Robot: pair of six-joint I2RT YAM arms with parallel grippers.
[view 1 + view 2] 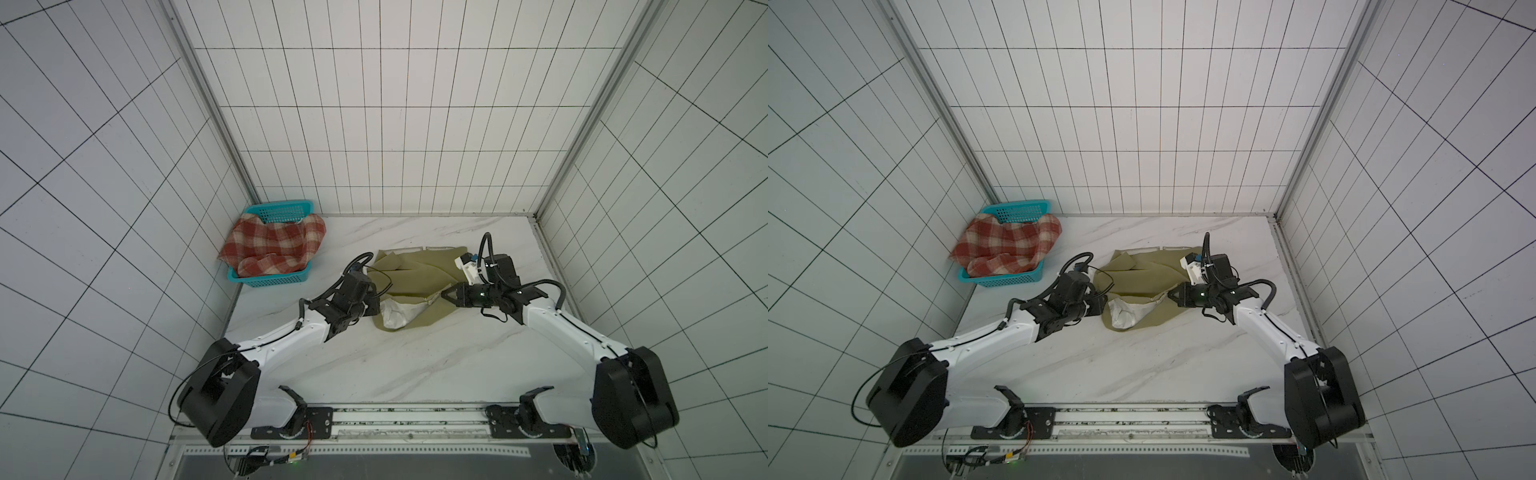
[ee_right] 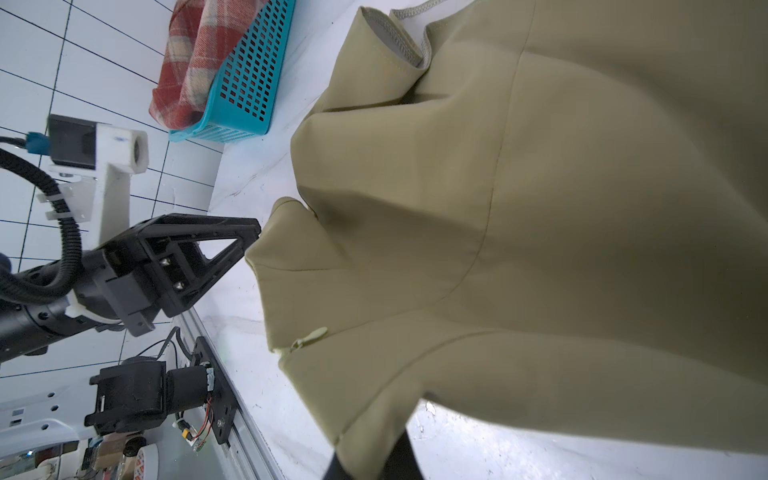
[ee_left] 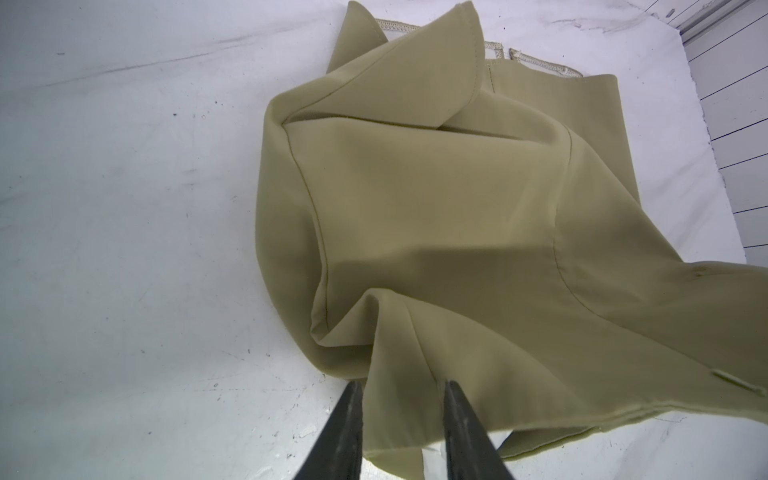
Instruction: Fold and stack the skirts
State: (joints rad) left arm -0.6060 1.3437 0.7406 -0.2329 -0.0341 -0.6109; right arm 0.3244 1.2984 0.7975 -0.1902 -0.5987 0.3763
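In both top views the left arm (image 1: 286, 332) reaches from the lower left toward the middle of the frame, its wrist bent down over the left edge of the olive skirt (image 1: 415, 274); the right arm (image 1: 573, 328) comes in from the lower right, its forearm turned to point leftward; the right tool (image 1: 445, 293) is clenched on the olive skirt's right-hand side and holds that cloth raised off the counter (image 1: 415, 365); in the left wrist view the left tool (image 3: 401, 388) has its jaws apart, with a raised fold of the same skirt standing loose between them, not pinched flat.

The olive skirt lies at the centre of the frame, on the far half of the counter; the near half of the marbled counter is bare down to the rail (image 1: 407, 415) at the bottom; tiled walls (image 1: 374, 124) close the left, far and right sides, and the skirt's far edge lies near the back wall but short of it; the teal basket (image 1: 286, 210) stands in the far left corner, apart from the left arm.

The olive skirt is smooth and crumpled, one corner folded over on itself; its white lining (image 1: 395, 313) shows at the near edge, between the two tools; the plaid skirt (image 1: 274, 245), red and cream, is heaped in the basket and spills over its rims.
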